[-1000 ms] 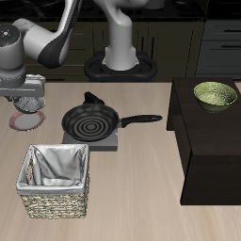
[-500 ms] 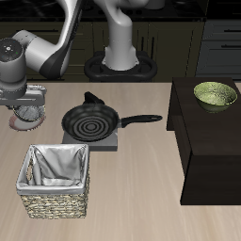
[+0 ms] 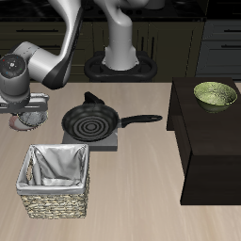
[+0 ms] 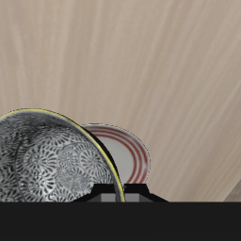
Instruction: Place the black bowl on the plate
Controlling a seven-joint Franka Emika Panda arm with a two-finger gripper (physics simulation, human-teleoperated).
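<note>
Over the wooden table (image 3: 132, 188), the gripper (image 3: 30, 119) pinched the black bowl (image 4: 52, 160); it needed centring above the plate (image 4: 127, 151) before lowering.

**A:** What does the bowl look like?

**B:** A small round black bowl (image 4: 42, 160) with a dark outer wall, a thin yellowish rim and a grey-white speckled inside. It is tilted, its opening in partial view from the wrist.

**A:** And the plate?

**B:** A small flat round plate (image 4: 132, 151), whitish with pinkish-red rings at the rim, lies flat on the wooden tabletop, partly hidden behind the bowl.
</note>
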